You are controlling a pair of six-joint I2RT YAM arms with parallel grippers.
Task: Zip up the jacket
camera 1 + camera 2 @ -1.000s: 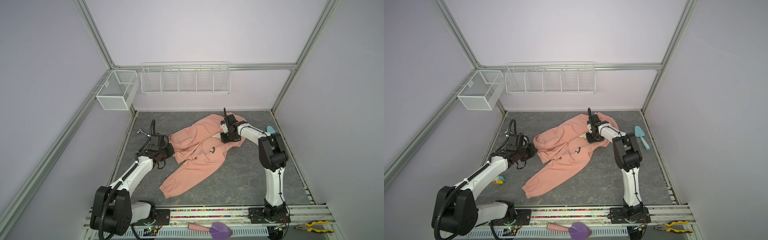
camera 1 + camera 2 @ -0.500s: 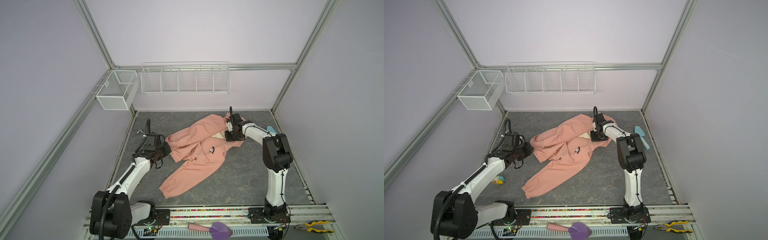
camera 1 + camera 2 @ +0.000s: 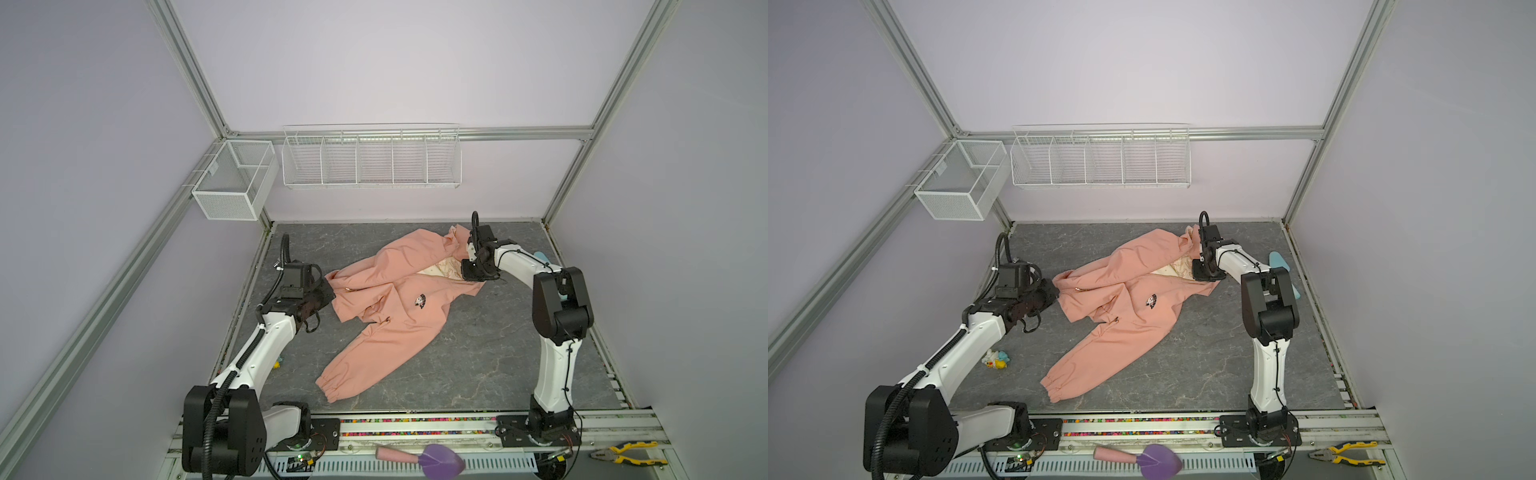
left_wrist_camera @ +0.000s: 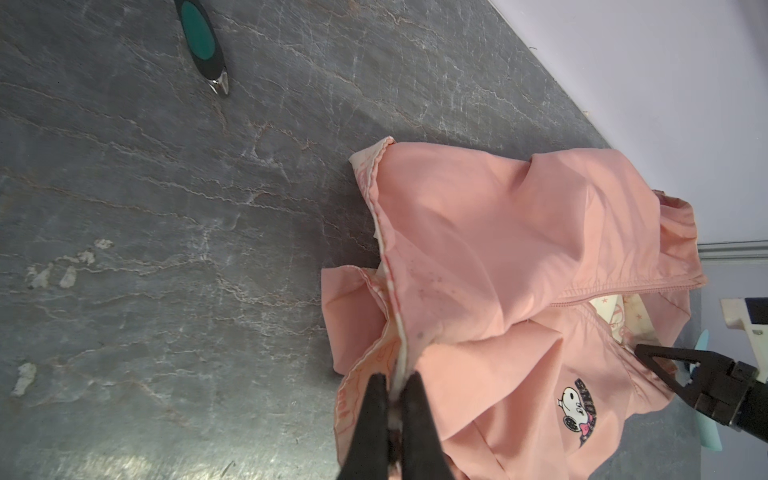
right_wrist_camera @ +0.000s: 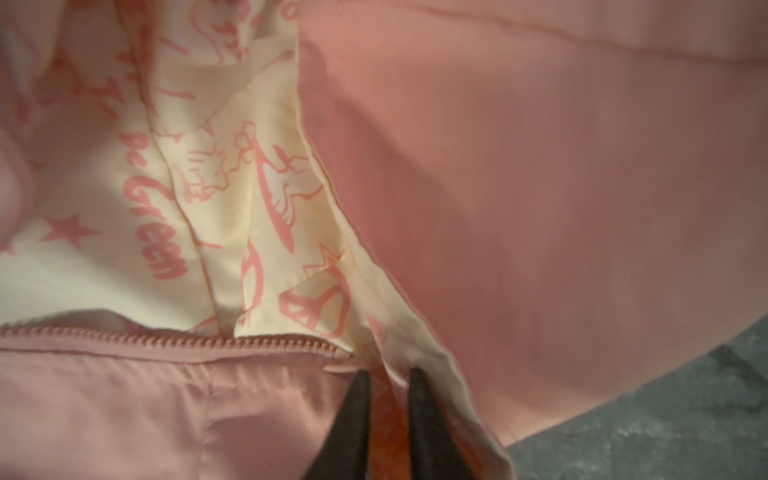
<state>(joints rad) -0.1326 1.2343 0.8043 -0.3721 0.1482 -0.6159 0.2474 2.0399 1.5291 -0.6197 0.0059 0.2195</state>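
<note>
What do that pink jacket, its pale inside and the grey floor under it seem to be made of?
Jacket: thin smooth woven cloth, faint sheen, soft creases; perhaps polyester. Lining: cream matte fabric printed with pink drawings; maybe cotton. Floor: grey, pale stone-like veins, glossy; real stone or printed sheet, unclear.

Pale lilac walls (image 3: 374,62) all round, evenly lit. Aluminium frame posts (image 3: 189,66) run up the corners. A white wire rack (image 3: 371,156) hangs on the back wall, a mesh basket (image 3: 232,183) on the left-hand wall. Below, a grey marbled bench (image 3: 478,353), veined pale.
</note>
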